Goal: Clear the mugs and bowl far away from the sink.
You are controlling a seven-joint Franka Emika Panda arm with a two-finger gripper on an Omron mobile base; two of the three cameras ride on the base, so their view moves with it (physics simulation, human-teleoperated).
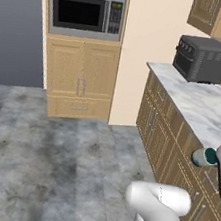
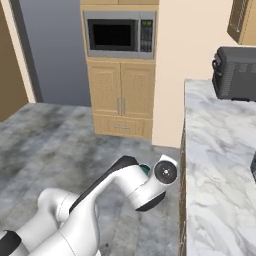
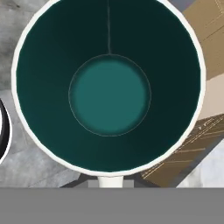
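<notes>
The dark teal mug (image 1: 204,157) hangs in the air on its side, in front of the wooden cabinet fronts and just below the counter's edge. My gripper (image 1: 216,158) comes in from the right edge and is shut on it. In the hand view I look straight down into the mug (image 3: 109,94), with its pale rim and teal bottom. A sliver of the mug (image 2: 145,170) peeks out behind my wrist in the right base view. The green mug, the bowl and the sink are out of view.
A marble counter (image 1: 204,104) runs along the right over wooden cabinets (image 1: 156,120), with a dark toaster oven (image 1: 201,58) at its far end. A microwave (image 1: 85,13) sits in a tall cabinet at the back. Grey floor (image 1: 51,148) lies open to the left.
</notes>
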